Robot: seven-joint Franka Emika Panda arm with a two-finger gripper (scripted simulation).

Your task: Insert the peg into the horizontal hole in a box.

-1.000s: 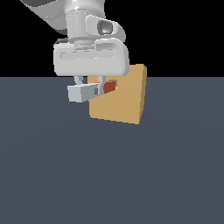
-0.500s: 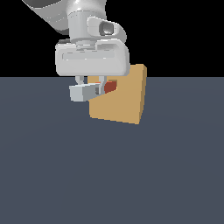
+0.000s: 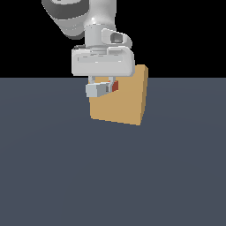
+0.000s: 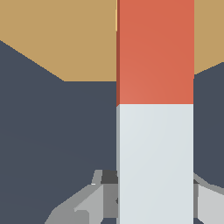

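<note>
Exterior view: I see the gripper (image 3: pixel 104 86) holding the peg (image 3: pixel 102 89) level at the box (image 3: pixel 126 99) face, white half sticking out toward that view's left, orange end against the box; hole not visible. Wrist view: fingers (image 4: pixel 94 199) clamped on the peg's (image 4: pixel 155 131) white half, orange half reaching over the box (image 4: pixel 61 35).

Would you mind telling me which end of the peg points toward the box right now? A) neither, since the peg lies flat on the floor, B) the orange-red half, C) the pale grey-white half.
B: in the wrist view the peg's orange-red half runs toward the box, while the pale half sits in the hand.
</note>
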